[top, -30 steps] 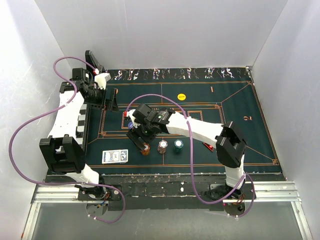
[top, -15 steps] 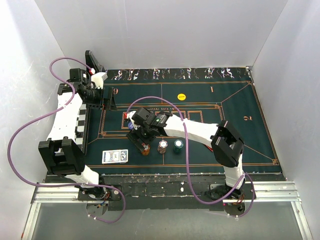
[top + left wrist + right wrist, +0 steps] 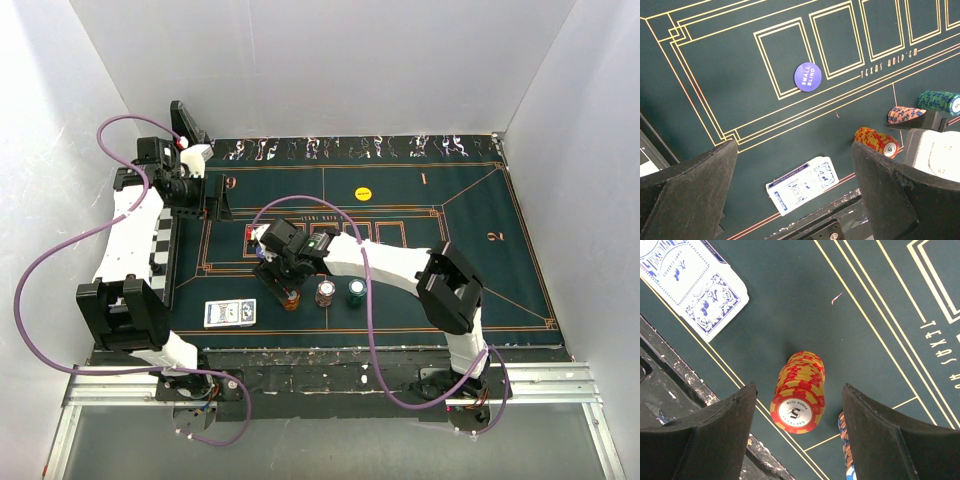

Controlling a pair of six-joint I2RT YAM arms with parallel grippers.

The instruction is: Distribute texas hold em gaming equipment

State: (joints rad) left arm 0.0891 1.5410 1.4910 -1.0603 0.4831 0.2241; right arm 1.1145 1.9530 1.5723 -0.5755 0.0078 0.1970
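Observation:
A red-and-yellow chip stack [image 3: 291, 298] [image 3: 799, 392] stands near the mat's front edge. My right gripper [image 3: 284, 274] [image 3: 799, 389] is open astride it, with a gap on each side. Beside it stand an orange-and-blue stack [image 3: 326, 292] [image 3: 906, 114] and a teal stack [image 3: 357, 291] [image 3: 940, 101]. The blue-backed card deck [image 3: 230, 313] [image 3: 802, 184] [image 3: 695, 287] lies flat to the left. A blue "small blind" disc [image 3: 807, 76] lies on the mat, and a yellow disc [image 3: 363, 193] lies farther back. My left gripper [image 3: 217, 197] [image 3: 794, 145] hangs open and empty high over the mat's left side.
The dark green orange-lined mat [image 3: 470, 250] covers the table. A black-and-white chequered board [image 3: 165, 245] lies along its left edge under the left arm. White walls close in the back and both sides. A scuffed black strip [image 3: 670, 390] runs along the front edge.
My right gripper has shifted slightly left and down around the red-and-yellow stack, and its jaws have narrowed a little. The left arm has drawn back slightly toward the far left.

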